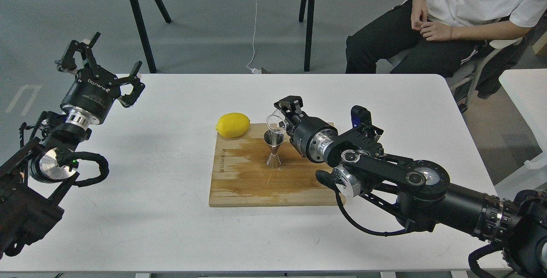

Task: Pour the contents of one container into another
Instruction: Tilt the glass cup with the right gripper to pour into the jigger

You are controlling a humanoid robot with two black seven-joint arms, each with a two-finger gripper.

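A shiny steel hourglass jigger (274, 149) stands upright on a wooden cutting board (239, 184) at the table's middle. Just above its mouth hangs the small clear glass cup (275, 123), tilted with its rim turned left and toward me. My right gripper (285, 117) is shut on that cup, its arm reaching in from the lower right. My left gripper (99, 66) hovers open over the table's far left corner, holding nothing.
A yellow lemon (233, 125) lies at the board's far left corner. The white table (149, 209) carries the board. A seated person (448, 17) is beyond the far right edge, black table legs (141, 25) behind.
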